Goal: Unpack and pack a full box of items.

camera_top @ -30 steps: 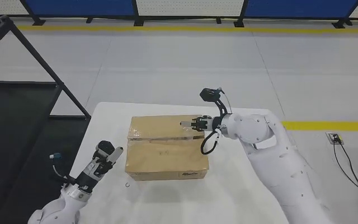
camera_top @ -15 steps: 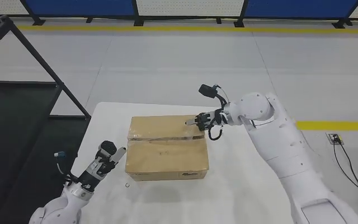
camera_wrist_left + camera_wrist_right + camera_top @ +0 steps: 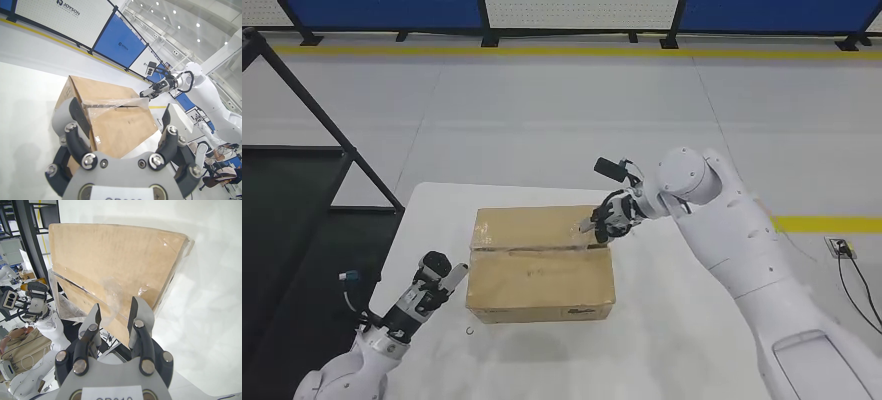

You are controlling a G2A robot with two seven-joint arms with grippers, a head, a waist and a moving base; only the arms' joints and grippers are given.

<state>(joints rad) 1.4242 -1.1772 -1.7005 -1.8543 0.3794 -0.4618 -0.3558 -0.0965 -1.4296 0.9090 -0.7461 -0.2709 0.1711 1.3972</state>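
Right gripper (image 3: 589, 227) now nearer box (image 3: 540, 272) edge.

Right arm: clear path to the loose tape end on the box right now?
Likely yes. The right tool is closing at the end of the box, with the lifted clear tape flap between its fingers and nothing in the way. The left tool stands off the opposite end.
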